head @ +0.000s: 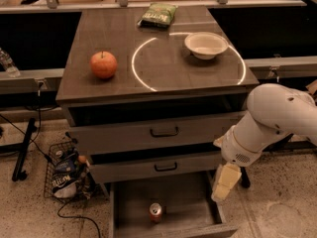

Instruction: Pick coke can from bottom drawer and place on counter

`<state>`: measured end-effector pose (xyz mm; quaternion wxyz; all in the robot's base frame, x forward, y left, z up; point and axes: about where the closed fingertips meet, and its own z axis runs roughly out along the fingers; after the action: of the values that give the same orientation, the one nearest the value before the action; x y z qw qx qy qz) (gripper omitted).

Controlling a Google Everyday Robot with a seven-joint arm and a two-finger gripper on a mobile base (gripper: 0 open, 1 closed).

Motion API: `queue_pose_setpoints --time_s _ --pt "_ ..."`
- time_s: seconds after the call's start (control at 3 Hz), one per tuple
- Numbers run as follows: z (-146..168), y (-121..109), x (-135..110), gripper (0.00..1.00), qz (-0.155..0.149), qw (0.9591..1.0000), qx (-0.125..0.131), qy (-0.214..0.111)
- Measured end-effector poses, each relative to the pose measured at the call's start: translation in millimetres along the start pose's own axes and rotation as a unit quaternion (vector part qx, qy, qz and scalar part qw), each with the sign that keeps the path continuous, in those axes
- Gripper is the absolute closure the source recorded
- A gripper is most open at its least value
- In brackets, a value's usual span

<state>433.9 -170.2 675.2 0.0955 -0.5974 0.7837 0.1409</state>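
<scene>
The coke can (155,212) stands upright on the floor of the open bottom drawer (185,209), near its front middle. It is red with a silver top. My gripper (224,182) hangs from the white arm (275,115) at the drawer's right side, above the right wall and to the right of the can, apart from it. The counter (163,63) carries a thin white circle (143,78).
On the counter are a red-orange apple (103,64) at the left, a white bowl (206,44) at the right and a green chip bag (158,15) at the back. A wire basket (64,175) with packets sits on the floor left of the cabinet. The two upper drawers are partly open.
</scene>
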Motion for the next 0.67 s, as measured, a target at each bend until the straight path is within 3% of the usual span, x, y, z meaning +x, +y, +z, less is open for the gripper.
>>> queue_pose_setpoints --time_s 0.33,0.67 --pt "33 0 2 0.00 0.016 0.9996 -0.007 -0.021" --pt "90 -6 10 0.00 0.041 0.9978 -0.014 -0.051"
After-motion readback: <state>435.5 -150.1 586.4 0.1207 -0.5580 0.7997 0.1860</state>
